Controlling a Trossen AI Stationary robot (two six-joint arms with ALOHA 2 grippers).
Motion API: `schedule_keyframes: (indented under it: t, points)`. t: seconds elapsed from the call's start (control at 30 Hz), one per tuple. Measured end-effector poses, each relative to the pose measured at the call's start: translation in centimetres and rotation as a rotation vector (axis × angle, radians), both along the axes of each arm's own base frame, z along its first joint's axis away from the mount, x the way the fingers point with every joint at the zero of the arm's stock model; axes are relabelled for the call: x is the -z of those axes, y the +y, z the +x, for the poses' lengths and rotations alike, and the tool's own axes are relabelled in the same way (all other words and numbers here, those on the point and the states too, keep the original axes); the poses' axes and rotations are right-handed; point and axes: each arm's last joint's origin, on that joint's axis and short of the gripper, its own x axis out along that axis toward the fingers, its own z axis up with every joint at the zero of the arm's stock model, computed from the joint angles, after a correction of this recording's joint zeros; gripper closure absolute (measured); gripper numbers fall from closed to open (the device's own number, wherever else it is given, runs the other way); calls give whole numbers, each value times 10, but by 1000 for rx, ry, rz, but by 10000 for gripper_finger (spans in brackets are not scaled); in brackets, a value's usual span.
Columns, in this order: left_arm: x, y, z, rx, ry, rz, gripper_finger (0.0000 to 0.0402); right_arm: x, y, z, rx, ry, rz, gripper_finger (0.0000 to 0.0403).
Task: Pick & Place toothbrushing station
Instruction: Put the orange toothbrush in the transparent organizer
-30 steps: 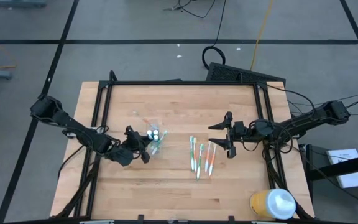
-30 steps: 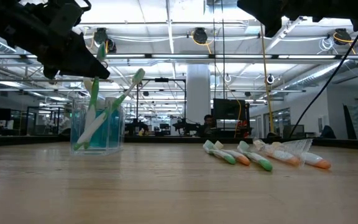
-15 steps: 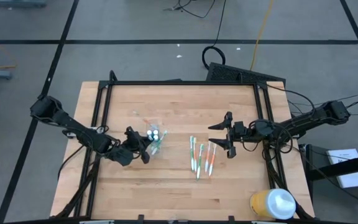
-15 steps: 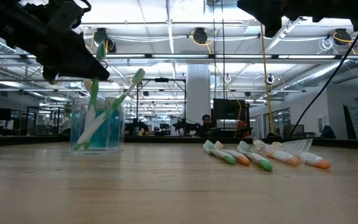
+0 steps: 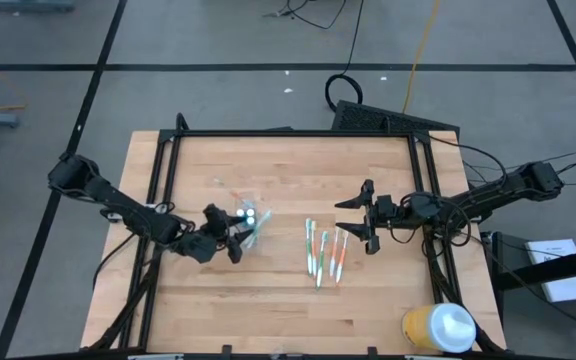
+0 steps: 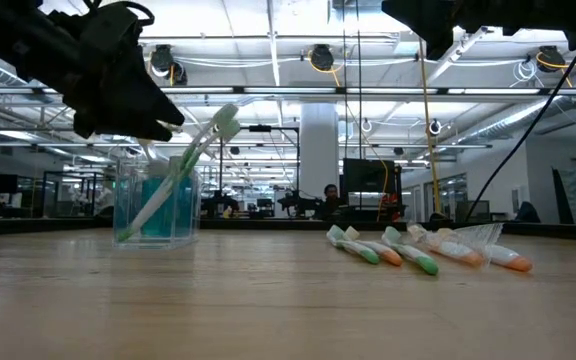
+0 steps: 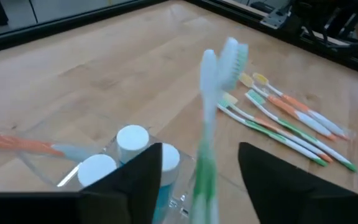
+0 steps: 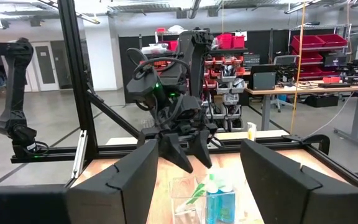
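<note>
The left wrist view shows inside the clear cup (image 7: 135, 180): two blue tubes with white caps (image 7: 132, 138) stand in it beside a green-handled toothbrush (image 7: 205, 124), which leans up between the left gripper's (image 7: 197, 180) parted fingers. From table height, the cup (image 6: 156, 208) stands upright on the wooden table (image 6: 288, 300), and several toothbrushes (image 6: 423, 248) lie well apart from it, with a large lit workshop behind. From above, the left gripper (image 5: 230, 236) reaches in low from the left, just beside the cup. The right gripper (image 5: 366, 220), fingers apart, hovers empty by the loose toothbrushes (image 5: 325, 252). A yellow container (image 5: 438, 327) sits at the table's near right corner
</note>
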Motion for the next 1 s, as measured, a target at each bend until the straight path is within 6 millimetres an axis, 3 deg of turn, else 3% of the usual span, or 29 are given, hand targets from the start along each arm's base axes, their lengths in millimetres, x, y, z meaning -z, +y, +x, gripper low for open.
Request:
schedule_keyframes:
  t: [0.23,0.47,0.67,0.77,1.0]
  points:
    - [-18,3,-3,34,-65,41,138,0,0,0,-3,0,6,181]
    - [-51,3,-9,194,-205,113,135,4,2,-1,-54,9,124,181]
    - [-60,2,-9,253,-239,197,135,5,2,-1,-61,28,174,181]
    - [-60,5,-8,236,-233,211,135,16,5,3,-61,160,226,181]
    - [-57,12,-3,201,-209,222,135,55,18,26,74,699,370,181]
